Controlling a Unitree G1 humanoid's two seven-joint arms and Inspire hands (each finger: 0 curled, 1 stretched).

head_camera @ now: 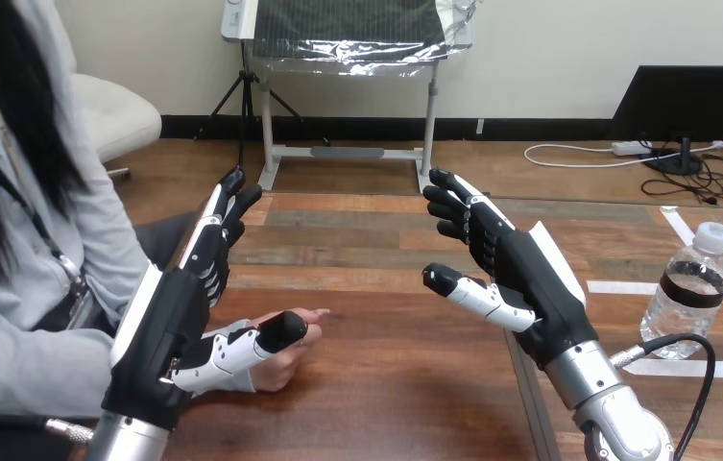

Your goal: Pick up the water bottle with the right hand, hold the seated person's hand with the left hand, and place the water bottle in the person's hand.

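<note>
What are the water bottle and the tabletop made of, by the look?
The water bottle looks like thin clear plastic, glossy: its wall is see-through and catches highlights, with a white cap and a dark band. The table looks like wood or wood-look laminate, I cannot tell which: brown plank grain, smooth low sheen.

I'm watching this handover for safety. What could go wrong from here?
The bottle stands upright, well to the right of the open right hand; a sideways reach might tip it. The open left hand has its thumb over the person's hand; coming down could bump it.
</note>
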